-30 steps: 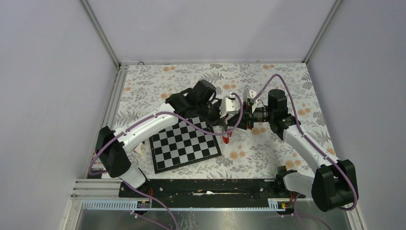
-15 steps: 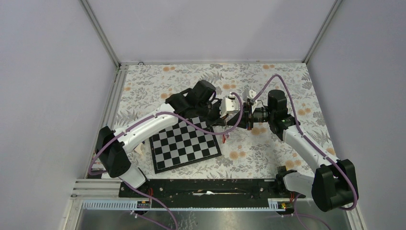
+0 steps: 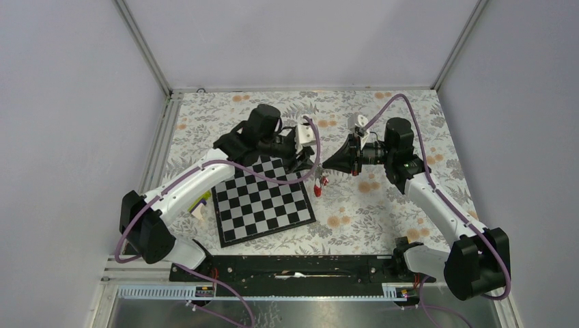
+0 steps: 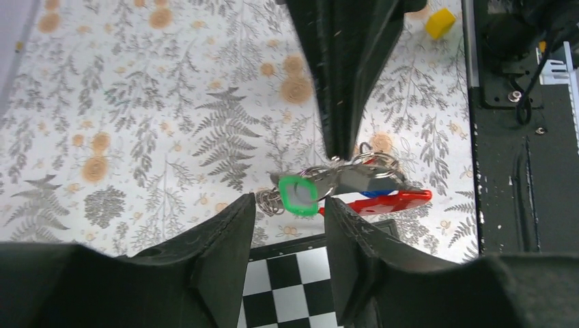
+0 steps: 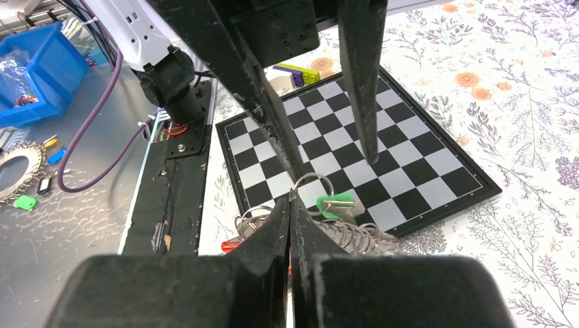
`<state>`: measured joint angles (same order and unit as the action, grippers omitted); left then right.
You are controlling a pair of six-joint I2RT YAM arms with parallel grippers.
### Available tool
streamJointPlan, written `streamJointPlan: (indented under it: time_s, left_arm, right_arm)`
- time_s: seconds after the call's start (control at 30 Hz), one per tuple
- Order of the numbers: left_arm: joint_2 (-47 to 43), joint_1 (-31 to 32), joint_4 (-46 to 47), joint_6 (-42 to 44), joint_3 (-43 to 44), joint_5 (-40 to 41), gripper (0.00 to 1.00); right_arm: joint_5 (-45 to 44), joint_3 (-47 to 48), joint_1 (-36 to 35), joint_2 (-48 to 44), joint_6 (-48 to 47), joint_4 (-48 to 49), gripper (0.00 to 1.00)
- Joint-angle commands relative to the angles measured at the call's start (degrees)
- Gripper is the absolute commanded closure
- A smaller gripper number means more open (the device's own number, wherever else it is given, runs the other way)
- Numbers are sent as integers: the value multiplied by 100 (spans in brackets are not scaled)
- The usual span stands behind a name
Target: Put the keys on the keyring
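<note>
The keys (image 4: 298, 194) hang as one bunch: a green-headed key, a blue-tagged one, and several small metal rings. The red keyring (image 4: 386, 201) hangs with the bunch, its grey strap beside it. My right gripper (image 5: 290, 199) is shut on a small metal ring (image 5: 311, 183) of the bunch and holds it above the chessboard's edge. The green key (image 5: 339, 205) dangles just beyond its tips. My left gripper (image 4: 290, 209) is open, its fingertips just short of the green key and not touching it. In the top view the left gripper (image 3: 308, 164) and right gripper (image 3: 326, 163) face each other, with the bunch (image 3: 319, 181) below.
A black-and-white chessboard (image 3: 263, 205) lies on the floral cloth under the left arm, and shows in the left wrist view (image 4: 293, 287). A yellow-purple-white small object (image 3: 200, 203) lies left of the board. A yellow cube (image 4: 440, 22) lies near the black base rail (image 3: 293, 266).
My left arm has pulled back to the left, away from the right gripper, its jaws now open. The bunch stays hanging from the right gripper, which has barely moved.
</note>
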<state>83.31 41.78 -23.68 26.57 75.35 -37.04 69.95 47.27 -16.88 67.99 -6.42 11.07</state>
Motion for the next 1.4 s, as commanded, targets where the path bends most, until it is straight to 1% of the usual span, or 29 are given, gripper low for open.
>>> streamJointPlan:
  time_s: [0.0, 0.07, 0.13, 0.27, 0.37, 0.6, 0.83, 1.1, 1.37]
  left_arm:
    - [-265, -177, 465, 140, -143, -751, 52]
    - [-271, -179, 345, 381, -186, -1032, 52]
    - [-267, -180, 212, 687, -215, -1180, 53]
    - [-256, -180, 198, 926, -275, -1240, 56]
    - [-224, -179, 197, 978, -250, -1308, 60]
    - [-168, -171, 118, 1128, -294, -1408, 81]
    - [-198, -170, 6, 1332, -383, -1428, 100]
    - [-274, -158, -13, 1514, -549, -1326, 100]
    - [-280, 8, -162, 1786, -602, -1049, 100]
  right_arm:
    - [192, 17, -45, -15, 787, 1058, 100]
    - [222, -228, -49, -35, 1264, 1724, 100]
    - [224, -369, -50, -44, 1484, 2071, 100]
    - [221, -401, -43, -83, 1375, 1942, 100]
    - [226, -466, -43, -71, 1369, 1962, 100]
    - [200, -506, -43, -64, 1342, 1978, 100]
    - [154, -495, -45, -48, 1319, 1932, 100]
    - [-58, -459, -45, -4, 1279, 1810, 100]
    - [-214, -452, -39, 27, 1192, 1715, 100]
